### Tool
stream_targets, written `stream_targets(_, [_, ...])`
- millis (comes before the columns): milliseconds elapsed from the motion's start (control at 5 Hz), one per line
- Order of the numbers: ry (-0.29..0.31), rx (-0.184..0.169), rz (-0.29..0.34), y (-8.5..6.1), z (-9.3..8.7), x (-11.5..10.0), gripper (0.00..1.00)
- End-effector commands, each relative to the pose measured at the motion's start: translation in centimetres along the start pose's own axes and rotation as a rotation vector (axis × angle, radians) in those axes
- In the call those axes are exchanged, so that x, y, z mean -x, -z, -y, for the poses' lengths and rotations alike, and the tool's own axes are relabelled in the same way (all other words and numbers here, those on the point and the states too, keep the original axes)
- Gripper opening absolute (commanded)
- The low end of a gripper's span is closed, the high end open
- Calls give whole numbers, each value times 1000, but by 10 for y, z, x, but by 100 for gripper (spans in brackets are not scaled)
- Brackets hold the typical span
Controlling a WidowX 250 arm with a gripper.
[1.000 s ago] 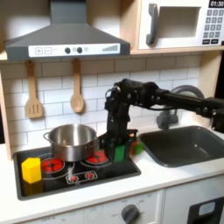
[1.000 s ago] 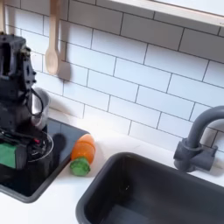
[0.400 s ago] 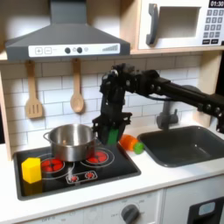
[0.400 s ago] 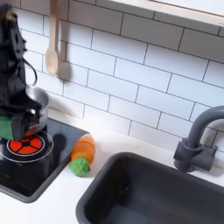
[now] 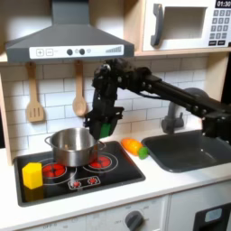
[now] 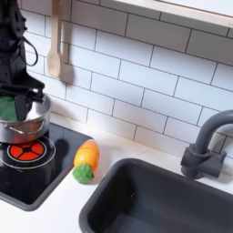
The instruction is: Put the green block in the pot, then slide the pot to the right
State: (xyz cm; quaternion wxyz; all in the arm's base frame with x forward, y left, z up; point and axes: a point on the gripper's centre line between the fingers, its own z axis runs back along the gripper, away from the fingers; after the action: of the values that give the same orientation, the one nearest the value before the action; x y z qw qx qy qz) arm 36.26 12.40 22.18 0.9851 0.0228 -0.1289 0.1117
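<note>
Progress is plain from where I stand: a second ago the tool (image 5: 106, 124) was down at the right burner of the toy stove (image 5: 117, 173), and now it hangs in the air with the green block (image 5: 106, 128) clamped between its fingers. In the first exterior view the block sits just off the pot (image 5: 74, 144), at the rim on the first exterior view's right and a little above it. In the second exterior view the same block (image 6: 8, 108) shows as a green patch at the left edge, close over the pot (image 6: 25, 123), with the dark arm reaching down to it.

So the lift is done and the carry is nearly done. The block has left the stove surface and travelled toward the pot, which has stayed at the back of the stove. The orange-and-green toy vegetable (image 5: 134, 147) has been uncovered by the move and lies on the counter (image 5: 171, 180) between stove and sink (image 5: 194, 149). The yellow block (image 5: 32, 174) has not shifted from the stove's front left corner.

My reading is that the block still needs a short shift over the pot's mouth before the fingers can let go; released here it might catch the rim. The slide of the pot has not begun.
</note>
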Motion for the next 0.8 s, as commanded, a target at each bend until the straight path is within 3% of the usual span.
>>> stream_targets(0, [-28, -7, 9, 9, -12, -28, 0])
stream_targets(600, [-19, -7, 18, 24, -17, -52, 0])
